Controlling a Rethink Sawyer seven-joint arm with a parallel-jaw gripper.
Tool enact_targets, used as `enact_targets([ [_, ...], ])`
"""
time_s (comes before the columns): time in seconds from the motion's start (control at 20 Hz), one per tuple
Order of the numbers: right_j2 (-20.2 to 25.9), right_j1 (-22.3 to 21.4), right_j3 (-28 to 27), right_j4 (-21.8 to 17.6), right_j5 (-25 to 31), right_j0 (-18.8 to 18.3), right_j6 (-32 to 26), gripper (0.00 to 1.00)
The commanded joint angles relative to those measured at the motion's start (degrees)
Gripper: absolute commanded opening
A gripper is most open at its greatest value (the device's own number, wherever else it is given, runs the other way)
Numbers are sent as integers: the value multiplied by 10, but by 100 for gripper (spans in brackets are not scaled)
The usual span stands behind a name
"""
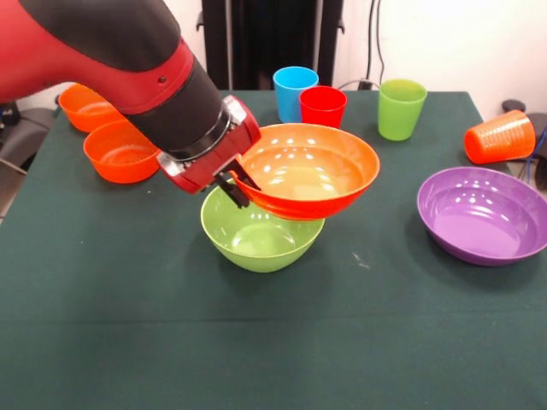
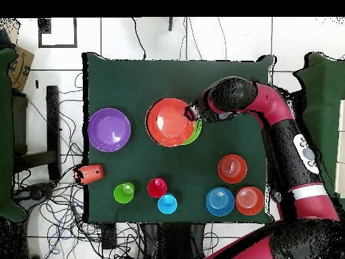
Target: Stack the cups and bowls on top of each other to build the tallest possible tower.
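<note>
My gripper (image 1: 238,184) is shut on the left rim of the large orange-red bowl (image 1: 309,169) and holds it tilted over the large lime green bowl (image 1: 255,237), offset to the right. Whether the two bowls touch I cannot tell. In the overhead view the gripper (image 2: 196,113) holds the orange-red bowl (image 2: 170,122), which covers most of the green bowl (image 2: 195,133). The large purple bowl (image 1: 483,213) stands alone at the right. The light blue cup (image 1: 295,91), red cup (image 1: 323,107) and lime green cup (image 1: 401,108) stand upright at the back. The orange cup (image 1: 500,137) lies on its side.
Two small orange bowls (image 1: 85,108) (image 1: 122,152) sit at the far left, partly behind my arm. The overhead view shows them (image 2: 232,168) (image 2: 249,200) beside the small blue bowl (image 2: 220,201), which the arm hides in the front view. The orange cup (image 2: 89,174) lies at the table's edge.
</note>
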Motion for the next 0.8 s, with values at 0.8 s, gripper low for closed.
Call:
enact_targets([
  [0.8,20,29,-8,-32,76,2,-225,0],
])
